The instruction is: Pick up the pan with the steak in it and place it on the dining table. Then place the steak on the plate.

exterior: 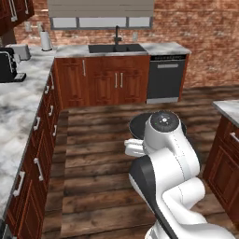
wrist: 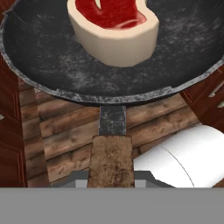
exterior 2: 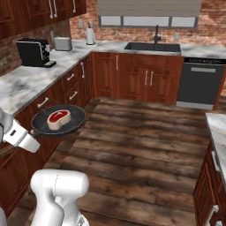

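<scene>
The black pan (exterior 2: 76,115) hangs level in the air over the wooden floor, beside the left cabinets. The steak (exterior 2: 58,119), red on top with a pale fat rim, lies in its middle. My gripper (exterior 2: 32,132) is shut on the brown wooden handle at the pan's near end. In the hand view the pan (wrist: 52,65) spreads across the top with the steak (wrist: 113,30) in it, and the handle (wrist: 110,157) runs down into my gripper (wrist: 110,178). In the left base view a dark edge of the pan (exterior: 135,125) peeks out behind my arm. The dining table and the plate are out of view.
A marble counter (exterior 2: 26,84) runs along the left with a coffee machine (exterior 2: 33,53) and a toaster (exterior 2: 63,43). The sink (exterior 2: 152,47) and dishwasher (exterior 2: 201,84) are at the back. A marble island with drawers (exterior 2: 218,128) stands at the right. Wooden floor (exterior 2: 141,141) lies between.
</scene>
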